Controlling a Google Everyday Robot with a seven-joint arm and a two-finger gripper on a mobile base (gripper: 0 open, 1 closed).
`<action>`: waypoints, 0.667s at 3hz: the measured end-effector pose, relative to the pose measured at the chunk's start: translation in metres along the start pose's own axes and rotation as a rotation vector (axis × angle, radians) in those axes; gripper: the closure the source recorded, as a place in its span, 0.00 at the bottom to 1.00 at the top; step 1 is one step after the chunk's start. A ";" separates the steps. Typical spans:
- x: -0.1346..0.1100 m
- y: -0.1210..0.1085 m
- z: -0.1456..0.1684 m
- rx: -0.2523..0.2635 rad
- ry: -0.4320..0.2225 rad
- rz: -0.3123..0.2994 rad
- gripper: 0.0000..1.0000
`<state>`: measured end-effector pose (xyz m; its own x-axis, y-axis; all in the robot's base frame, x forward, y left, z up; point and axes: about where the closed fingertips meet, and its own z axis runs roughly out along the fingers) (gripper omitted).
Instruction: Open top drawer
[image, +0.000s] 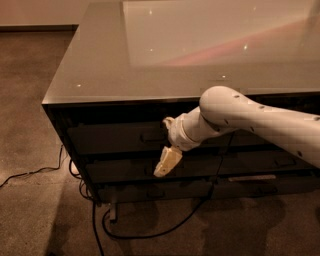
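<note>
Cream-coloured two-finger gripper, on a white robot arm, hangs against the wide dark grey top drawer. Its jaws are spread, one finger up and one angled down, just beside the small rectangular metal pull. The drawer front looks flush and shut, so gripping and pulling seem still to do. Below the gripper sit shallower dark drawers, above it a glossy grey cabinet top. Black cables trail across speckled brown carpet.

black cables on speckled floor
</note>
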<state>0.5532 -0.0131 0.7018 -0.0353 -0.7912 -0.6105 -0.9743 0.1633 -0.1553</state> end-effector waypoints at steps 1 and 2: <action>-0.007 -0.017 0.008 0.016 0.010 -0.016 0.00; -0.002 -0.043 0.015 0.045 0.042 -0.017 0.00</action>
<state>0.5984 -0.0098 0.6974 -0.0297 -0.8181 -0.5744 -0.9639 0.1756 -0.2003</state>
